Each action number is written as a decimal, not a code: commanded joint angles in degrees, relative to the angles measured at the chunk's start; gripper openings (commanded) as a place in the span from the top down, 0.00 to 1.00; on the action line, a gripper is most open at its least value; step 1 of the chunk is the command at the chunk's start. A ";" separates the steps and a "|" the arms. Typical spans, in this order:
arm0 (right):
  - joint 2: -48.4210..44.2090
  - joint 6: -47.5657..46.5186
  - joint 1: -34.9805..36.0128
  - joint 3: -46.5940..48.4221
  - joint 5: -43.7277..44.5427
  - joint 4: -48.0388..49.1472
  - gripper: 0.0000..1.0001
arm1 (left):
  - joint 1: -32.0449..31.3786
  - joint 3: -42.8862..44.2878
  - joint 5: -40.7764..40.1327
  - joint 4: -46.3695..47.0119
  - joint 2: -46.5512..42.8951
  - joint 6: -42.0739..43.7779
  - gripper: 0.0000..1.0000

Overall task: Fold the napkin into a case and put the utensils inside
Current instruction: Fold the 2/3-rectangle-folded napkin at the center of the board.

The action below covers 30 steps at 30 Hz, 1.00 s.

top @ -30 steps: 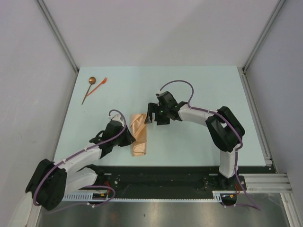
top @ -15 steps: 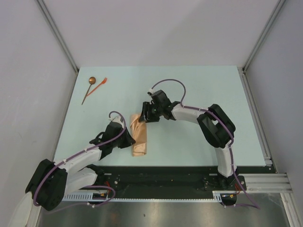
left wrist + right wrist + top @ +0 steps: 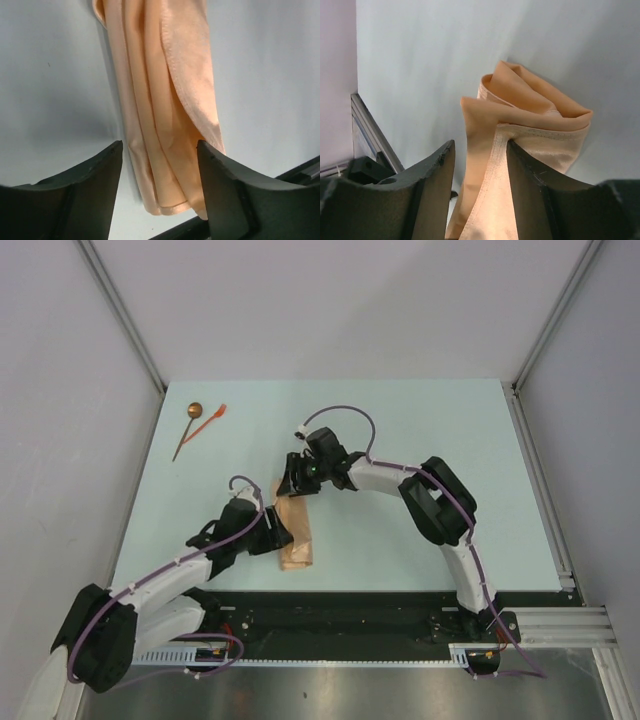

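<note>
- At the left gripper (image 3: 160,147): jaws spread, straddling the near end of the napkin (image 3: 165,100), with the cloth lying flat on the table (image 3: 260,75) and no pinch seen.
- At the right gripper (image 3: 480,145): jaws partly spread around the napkin's far end, one finger touching the cloth, a sliver of gap beside the other. Cannot tell whether pressing.
- Folded into a narrow layered strip, lying lengthwise between both grippers, near the table's front edge.
- Well apart in the far left corner, the spoon (image 3: 190,425) and fork (image 3: 214,420), side by side, untouched.
</note>
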 commanded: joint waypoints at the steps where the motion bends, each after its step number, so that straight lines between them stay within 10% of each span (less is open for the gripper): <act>1: 2.18 0.07 -0.37 3.39 -5.20 3.54 0.50 | -0.14 4.07 0.31 -4.33 -5.07 -0.30 0.28; 6: 0.61 3.13 -2.03 0.77 -11.09 7.83 0.48 | 2.92 9.44 -2.86 -6.90 -3.95 0.76 0.21; 16: 0.52 8.77 -3.19 -2.58 -16.20 14.70 0.48 | 3.03 7.27 11.55 8.48 2.40 1.11 0.54; 22: 2.27 11.14 -2.92 -1.97 -17.34 17.42 0.48 | 1.79 4.35 8.58 7.00 -0.95 -0.03 0.32; 30: -2.46 8.35 -3.54 -2.49 -14.54 14.28 0.50 | 1.97 7.50 2.07 3.65 -0.78 0.58 0.49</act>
